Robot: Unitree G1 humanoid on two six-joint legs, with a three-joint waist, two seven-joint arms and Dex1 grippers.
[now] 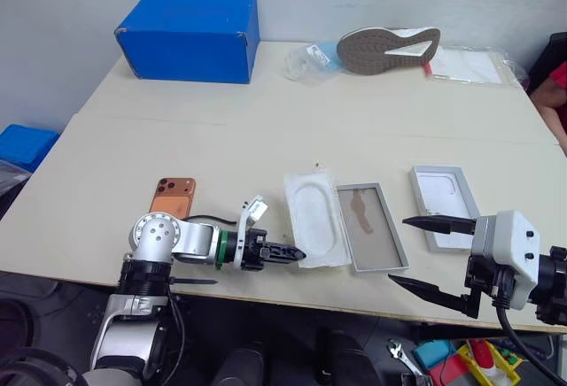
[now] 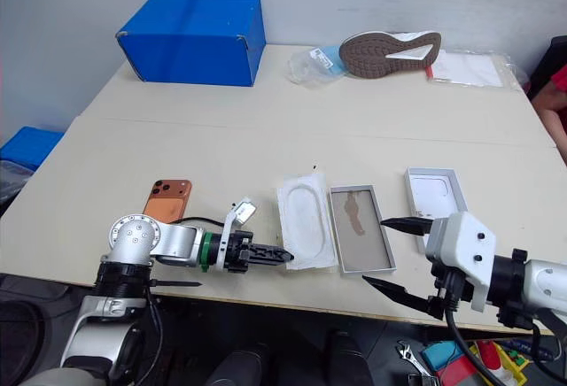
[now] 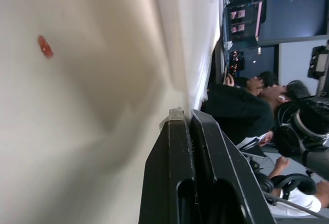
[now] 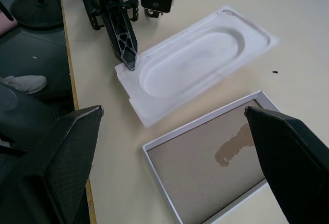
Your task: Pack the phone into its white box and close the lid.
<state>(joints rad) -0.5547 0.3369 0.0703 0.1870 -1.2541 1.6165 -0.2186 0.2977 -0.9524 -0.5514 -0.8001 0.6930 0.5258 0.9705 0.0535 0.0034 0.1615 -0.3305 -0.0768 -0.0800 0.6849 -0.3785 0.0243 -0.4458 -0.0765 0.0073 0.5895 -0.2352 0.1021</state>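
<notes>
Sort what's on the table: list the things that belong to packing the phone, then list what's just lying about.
For the job:
- phone
- white box, brownish floor
- lid
- moulded insert
- left gripper, shut, tip at the insert's corner
- right gripper, open

Lying about:
- blue box
- shoe
- plastic bag

Both head eyes look down over the surface (image 1: 266,129); the right wrist view, closer, shares the white box (image 4: 205,167).
</notes>
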